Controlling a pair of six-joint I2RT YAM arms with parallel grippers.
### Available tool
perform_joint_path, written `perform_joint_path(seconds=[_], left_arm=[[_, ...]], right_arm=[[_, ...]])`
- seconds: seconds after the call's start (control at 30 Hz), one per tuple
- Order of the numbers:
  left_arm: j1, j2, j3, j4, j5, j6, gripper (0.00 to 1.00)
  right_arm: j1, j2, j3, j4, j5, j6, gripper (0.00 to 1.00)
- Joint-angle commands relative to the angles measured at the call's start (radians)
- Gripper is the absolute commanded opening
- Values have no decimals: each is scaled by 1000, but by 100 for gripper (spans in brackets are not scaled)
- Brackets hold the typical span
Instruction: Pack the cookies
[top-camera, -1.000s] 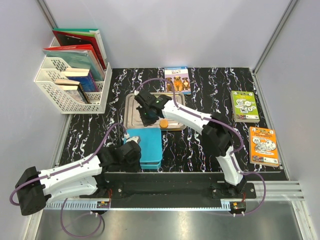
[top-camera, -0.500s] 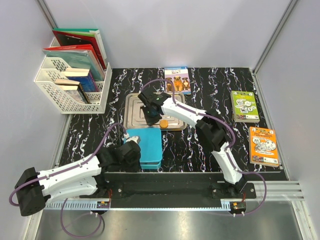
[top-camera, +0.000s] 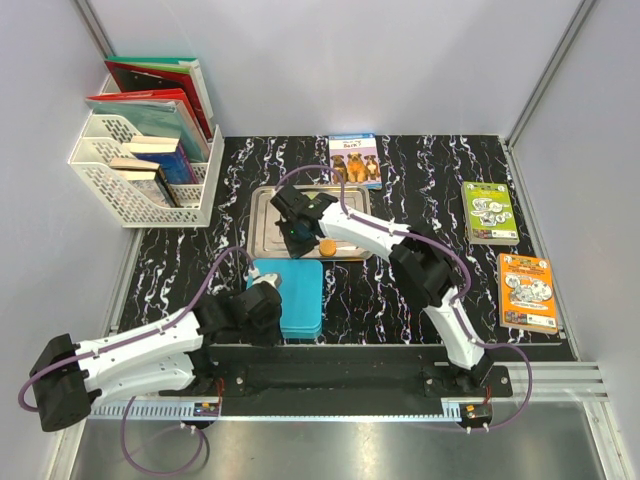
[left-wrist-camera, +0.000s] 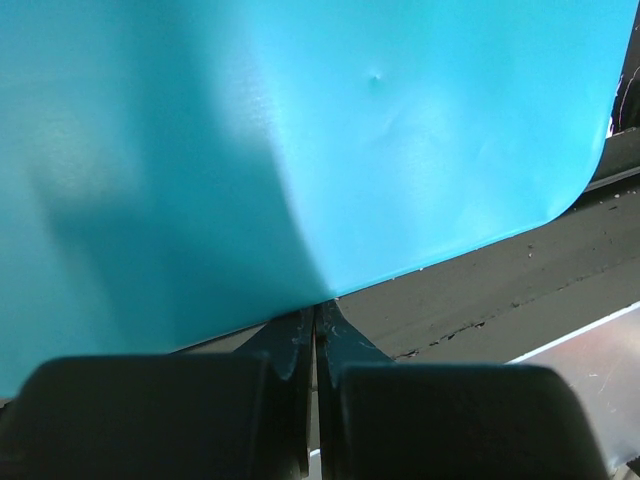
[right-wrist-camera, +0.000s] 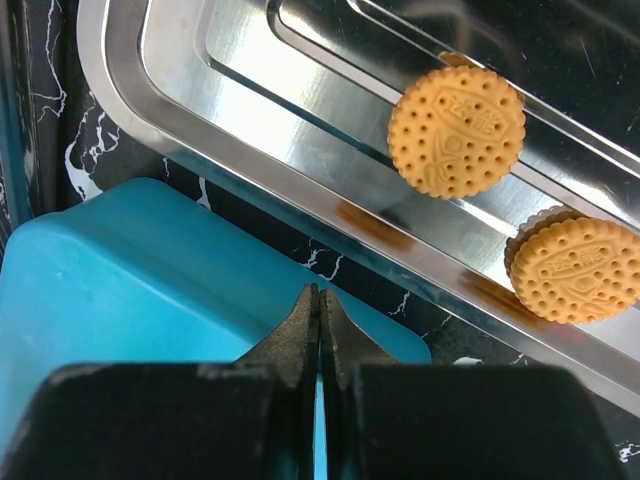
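- The right arm (top-camera: 400, 250) reaches from its base at the table's (top-camera: 400, 170) near edge, elbow bent, away and to the left over the steel tray (top-camera: 262, 215) mid-table.
- The right tool (right-wrist-camera: 319, 300) is clenched, its fingers pressed together above the far edge of the blue box (right-wrist-camera: 120, 300).
- The left arm (top-camera: 140, 350) lies low along the near edge.
- The left tool (left-wrist-camera: 315, 320) is clenched at the box's near side.
- Two orange cookies (right-wrist-camera: 456, 131) lie in the tray's near side.
- The cookies' stamped lettering and the title of the dog book (top-camera: 354, 160) at the far edge are too small to read.
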Motion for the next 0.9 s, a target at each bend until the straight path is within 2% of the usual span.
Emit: perform_joint_path(seconds=[0.0, 0.33, 0.47, 0.87], left_arm=[[5, 7, -14, 54, -6, -9, 0], [5, -25, 10, 36, -3, 11, 0], [5, -56, 41, -15, -15, 22, 4], [-3, -102, 71, -79, 0, 20, 4]], right_arm=[[32, -89, -43, -9, -30, 16, 0], [32, -104, -41, -5, -2, 14, 0], [30, -101, 9, -31, 36, 2, 0], [-14, -66, 172, -110, 47, -25, 1]])
